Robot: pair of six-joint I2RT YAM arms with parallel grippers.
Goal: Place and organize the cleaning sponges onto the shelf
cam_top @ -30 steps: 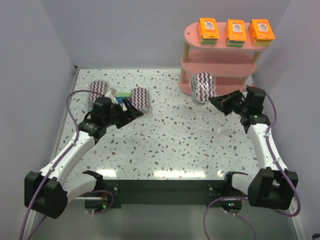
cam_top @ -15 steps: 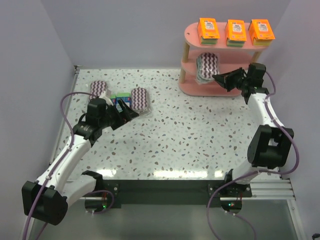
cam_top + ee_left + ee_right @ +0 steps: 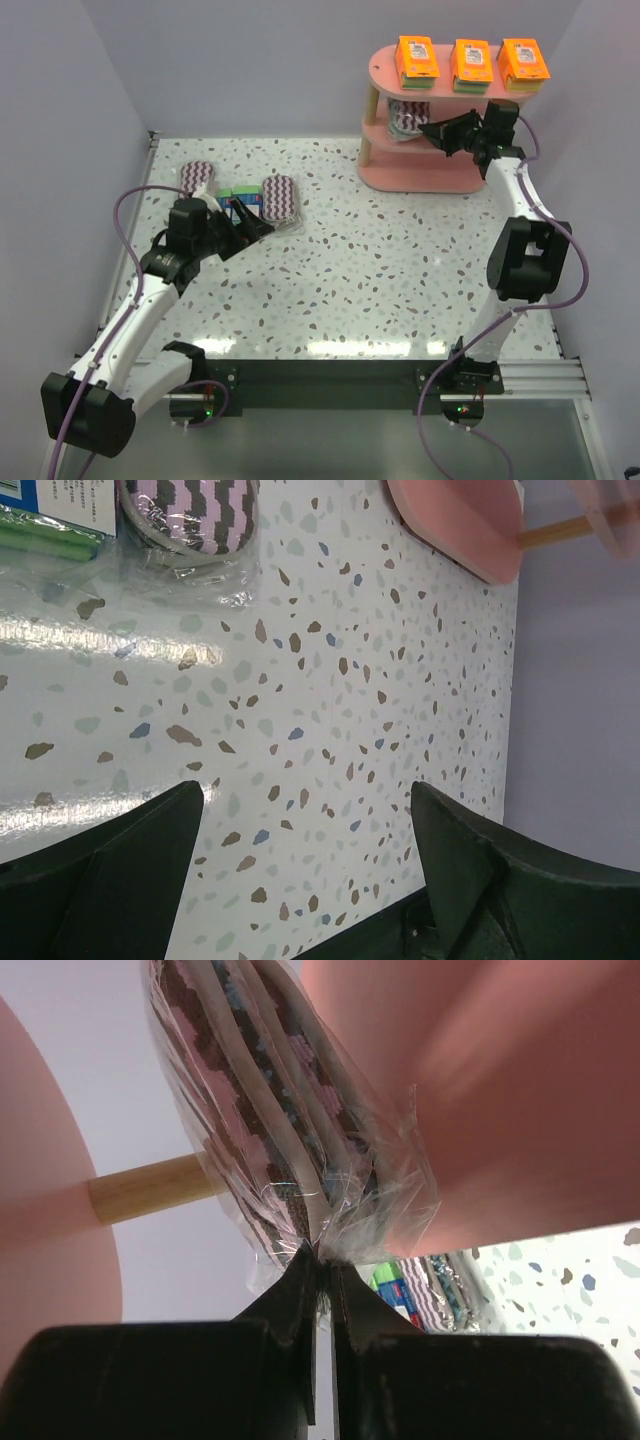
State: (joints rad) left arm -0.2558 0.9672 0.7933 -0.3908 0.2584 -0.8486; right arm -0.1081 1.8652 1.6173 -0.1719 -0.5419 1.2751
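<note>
The pink three-tier shelf (image 3: 450, 180) stands at the back right; three orange packs (image 3: 472, 64) sit on its top board. My right gripper (image 3: 432, 130) is shut on the clear wrap of a purple-white zigzag sponge (image 3: 404, 115), held between the top and middle boards; in the right wrist view the pack (image 3: 270, 1110) hangs from the pinched wrap at my fingertips (image 3: 322, 1255). Two more zigzag packs (image 3: 281, 197) (image 3: 198, 178) and blue-green boxes (image 3: 242, 196) lie at the back left. My left gripper (image 3: 255, 222) is open and empty beside them; its wrist view shows one zigzag pack (image 3: 190, 515).
A wooden post (image 3: 150, 1190) of the shelf is just left of the held pack. Grey walls close in on the left, back and right of the speckled table (image 3: 340, 270). The shelf's bottom board (image 3: 455, 525) shows in the left wrist view.
My right arm has lifted the zigzag pack from in front of the shelf's bottom board up and back, into the gap under the top board. My left gripper has drawn back slightly.
</note>
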